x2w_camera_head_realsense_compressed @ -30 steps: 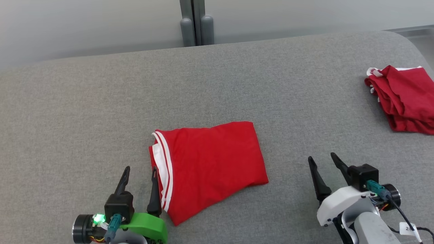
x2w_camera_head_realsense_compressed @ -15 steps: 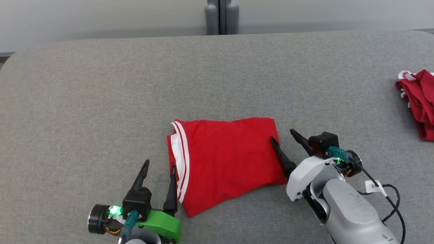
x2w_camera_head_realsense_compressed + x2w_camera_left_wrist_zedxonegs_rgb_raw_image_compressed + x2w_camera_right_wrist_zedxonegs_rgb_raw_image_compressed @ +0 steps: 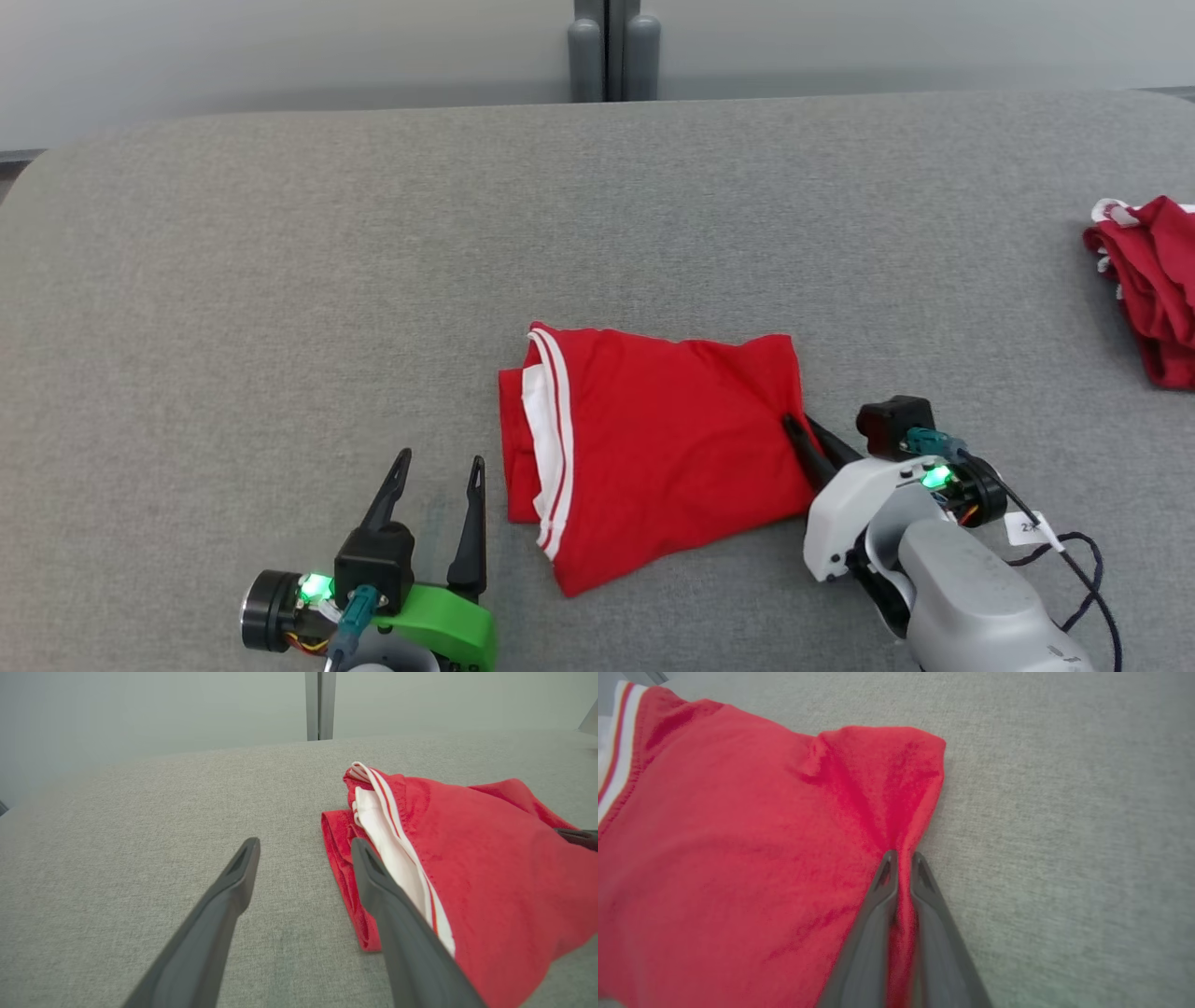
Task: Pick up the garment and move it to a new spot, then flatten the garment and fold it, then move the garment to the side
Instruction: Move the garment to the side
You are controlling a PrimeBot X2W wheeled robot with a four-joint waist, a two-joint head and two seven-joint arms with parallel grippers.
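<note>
From where I sit the garment (image 3: 653,448) lies folded in the middle of the grey table (image 3: 280,280), a red rectangle whose long axis runs left to right across my view, with the white-striped hem at its left end and a plain red edge at its right. My right pincer (image 3: 805,431) is at that right edge, just below the far corner. Its two fingers are drawn almost together with a ridge of red cloth nipped between them, and the wrist view shows the fabric puckering up into the tips, so I take it to be a real hold and not a mere touch. From that pincer the whole garment stretches away to the left, which I judge is what counts: a pull to the right would trail the cloth behind the grip, while a push to the left would bunch it and spoil the fold. My left pincer (image 3: 442,456) stands fully spread and holds nothing, just beside the striped hem. Whether its nearer finger brushes the cloth I cannot tell. The fold looks done, so I read this as the start of shifting the garment aside, perhaps toward the other red bundle (image 3: 1144,280) lying well apart at the table's right end.
</note>
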